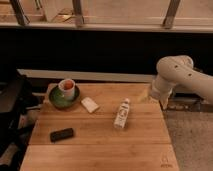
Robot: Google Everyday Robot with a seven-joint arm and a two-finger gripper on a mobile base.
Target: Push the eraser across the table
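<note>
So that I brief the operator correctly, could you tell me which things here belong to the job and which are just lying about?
For the job: eraser, table, hand at the table's far right corner.
Lying about: white bottle, cream block, green bowl, cup in it.

Small black eraser point(62, 134) (rounded ends), lying flat, front-left on the light wooden plank table point(140, 142)

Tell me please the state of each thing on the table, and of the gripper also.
eraser: lying flat on the table, near its left edge, nothing touching it.
white bottle: lying on its side.
cup: upright, inside the green bowl.
cream block: lying flat, beside the green bowl.
gripper: open, holding nothing, by the table's far right corner.
</note>
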